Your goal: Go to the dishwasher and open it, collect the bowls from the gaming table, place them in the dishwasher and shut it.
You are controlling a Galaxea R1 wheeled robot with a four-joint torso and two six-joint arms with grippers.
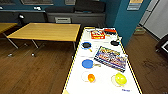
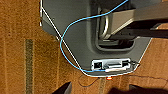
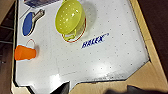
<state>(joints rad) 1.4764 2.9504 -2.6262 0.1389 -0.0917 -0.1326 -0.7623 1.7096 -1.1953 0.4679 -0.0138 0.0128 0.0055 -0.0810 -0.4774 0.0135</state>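
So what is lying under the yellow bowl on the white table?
The yellow bowl with small holes rests on a round ring with a red rim, which peeks out along one side. The bowl covers the ring's middle, so what lies inside it cannot be seen. Below is the white table.

The white desk (image 1: 105,82) carries a yellow bowl (image 1: 120,78), an orange cup (image 1: 91,77), blue paddle (image 1: 87,63), black paddles and boxed games (image 1: 110,58).

Printed in slanted blue capitals on the white top of the gaming desk (image 3: 105,62), just beside the yellow perforated bowl (image 3: 70,18), one word reads "HALEX" (image 3: 93,42), while the print on the colourful boxes farther along is too blurred to read.
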